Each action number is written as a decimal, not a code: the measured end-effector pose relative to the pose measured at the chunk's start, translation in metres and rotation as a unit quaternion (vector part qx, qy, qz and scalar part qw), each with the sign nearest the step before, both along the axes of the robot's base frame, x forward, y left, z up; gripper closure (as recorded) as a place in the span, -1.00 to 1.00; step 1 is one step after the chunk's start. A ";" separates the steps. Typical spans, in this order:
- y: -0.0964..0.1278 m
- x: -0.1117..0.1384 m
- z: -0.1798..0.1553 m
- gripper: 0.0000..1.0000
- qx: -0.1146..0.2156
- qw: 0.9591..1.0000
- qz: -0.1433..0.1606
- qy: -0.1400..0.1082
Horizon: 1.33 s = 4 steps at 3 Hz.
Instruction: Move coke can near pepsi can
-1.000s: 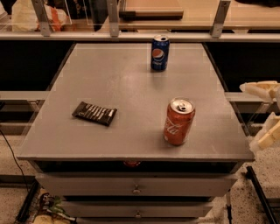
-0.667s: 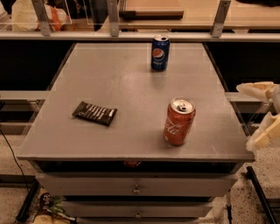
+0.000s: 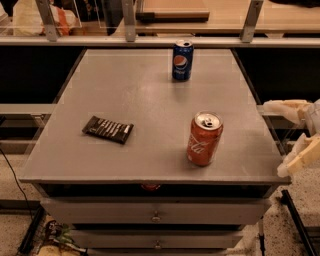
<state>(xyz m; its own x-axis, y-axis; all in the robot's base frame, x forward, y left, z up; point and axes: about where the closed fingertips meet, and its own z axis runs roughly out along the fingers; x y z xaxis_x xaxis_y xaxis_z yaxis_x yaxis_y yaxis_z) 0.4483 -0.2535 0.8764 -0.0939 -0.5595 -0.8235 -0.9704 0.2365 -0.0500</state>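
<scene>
The coke can point(image 3: 204, 139), red-orange with white script and a silver top, stands upright on the grey table point(image 3: 130, 100), near the front right. The pepsi can point(image 3: 182, 60), dark blue with a round logo, stands upright at the table's far edge, right of centre. My gripper point(image 3: 294, 133) is at the right edge of the view, off the table's right side and level with the coke can. Its two pale fingers point(image 3: 286, 106) are spread apart with nothing between them. It touches neither can.
A dark wrapped snack bar point(image 3: 108, 129) lies on the left part of the table. Drawers point(image 3: 156, 215) sit under the tabletop. A railing and a shelf with a wooden board point(image 3: 172, 10) run behind the table.
My gripper has shifted slightly left, toward the table's right edge. The cans and the snack bar have not moved.
</scene>
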 end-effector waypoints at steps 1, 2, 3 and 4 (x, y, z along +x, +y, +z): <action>0.030 -0.007 -0.011 -1.00 0.066 0.997 0.041 0.011; 0.063 -0.012 -0.019 -1.00 0.111 0.991 0.076 0.018; 0.087 -0.011 -0.020 -1.00 0.130 0.986 0.100 0.012; 0.105 -0.011 -0.017 -1.00 0.148 0.982 0.117 0.006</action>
